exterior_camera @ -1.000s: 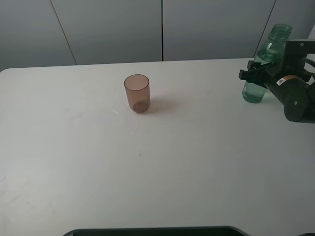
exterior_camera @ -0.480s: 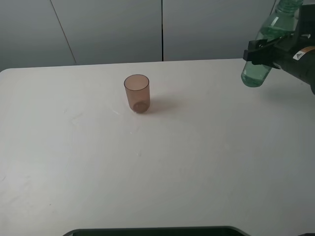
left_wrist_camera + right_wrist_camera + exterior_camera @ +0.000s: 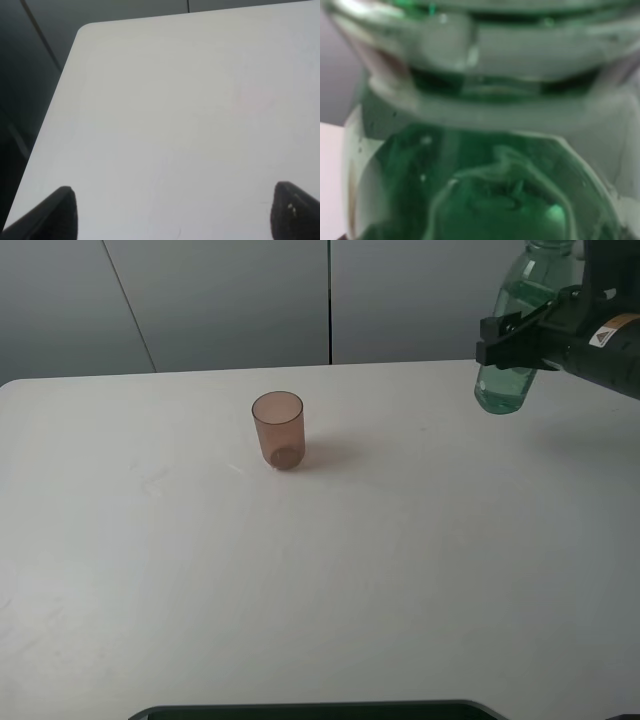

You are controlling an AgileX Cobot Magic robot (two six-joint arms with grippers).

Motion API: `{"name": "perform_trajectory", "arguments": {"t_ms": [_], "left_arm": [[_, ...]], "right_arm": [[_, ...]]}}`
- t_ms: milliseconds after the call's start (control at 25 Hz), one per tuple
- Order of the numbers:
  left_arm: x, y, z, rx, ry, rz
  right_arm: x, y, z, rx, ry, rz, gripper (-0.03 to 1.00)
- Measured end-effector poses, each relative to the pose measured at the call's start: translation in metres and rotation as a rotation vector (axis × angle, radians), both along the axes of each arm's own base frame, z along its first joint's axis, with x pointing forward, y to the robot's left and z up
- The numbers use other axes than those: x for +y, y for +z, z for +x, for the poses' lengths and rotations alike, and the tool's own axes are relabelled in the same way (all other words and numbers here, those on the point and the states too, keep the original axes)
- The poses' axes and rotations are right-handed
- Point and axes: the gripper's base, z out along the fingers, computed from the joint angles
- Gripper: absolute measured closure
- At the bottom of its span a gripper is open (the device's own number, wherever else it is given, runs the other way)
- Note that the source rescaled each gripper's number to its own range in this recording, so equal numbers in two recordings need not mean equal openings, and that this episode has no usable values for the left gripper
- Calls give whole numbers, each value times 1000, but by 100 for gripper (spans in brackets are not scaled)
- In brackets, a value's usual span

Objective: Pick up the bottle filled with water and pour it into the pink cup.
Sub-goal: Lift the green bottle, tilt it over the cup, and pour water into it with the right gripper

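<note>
raised and shifted since a second ago: the bottle (image 3: 497,390), then standing at the table's far right, is now hanging clear of the surface and travelling leftward. meaning for the task: the pick-up looks done, the carry toward the cup appears to be under way, and pouring is not yet beginning.

item 1, left gripper (image 3: 175,215): two dark fingertips (image 3: 57,212) are sitting wide apart over bare tabletop, holding nothing.

item 2, table (image 3: 400,570): flat, matte white, rounded corners, faint scuffs. a dark curved edge (image 3: 320,710) is showing at its near side, identity unclear.

item 3, pink cup (image 3: 278,430): small, straight-sided, translucent brownish-pink, no handle. it is standing upright left of centre, casting a soft shadow to its right, well apart from the bottle.

item 4, right gripper (image 3: 512,343): black, angular jaws are clamping the bottle around its middle.

item 5, bottle, continued: slim, translucent green plastic, narrowing toward a neck cut off at the picture's top. it is leaning with the mouth up and to the right, base lowest. the right wrist view is showing the bottle (image 3: 480,150) only as blurred green ridges, and the water level is not reading clearly.

item 6, wall (image 3: 220,300): smooth grey panels with dark seams are standing behind the table.
</note>
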Motion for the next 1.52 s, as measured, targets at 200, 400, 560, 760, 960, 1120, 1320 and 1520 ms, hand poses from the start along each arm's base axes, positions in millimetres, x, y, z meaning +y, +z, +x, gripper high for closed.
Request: {"name": "perform_trajectory", "arguments": {"t_ms": [200, 400, 560, 760, 960, 1120, 1320, 1520], "left_arm": [[0, 0, 0, 0, 0, 0], [0, 0, 0, 0, 0, 0], [0, 0, 0, 0, 0, 0], [0, 0, 0, 0, 0, 0], [0, 0, 0, 0, 0, 0], [0, 0, 0, 0, 0, 0], [0, 0, 0, 0, 0, 0], [0, 0, 0, 0, 0, 0]], "right_arm": [[26, -2, -7, 3, 114, -62, 97], [53, -3, -16, 10, 217, -87, 97], [70, -3, -24, 7, 284, -112, 97], [84, 2, -23, 29, 323, -161, 97], [89, 10, -16, 25, 336, -223, 97], [92, 7, -7, 55, 319, -250, 97], [97, -9, 6, 120, 307, -276, 97], [104, -13, 15, 103, 334, -369, 97]]}}
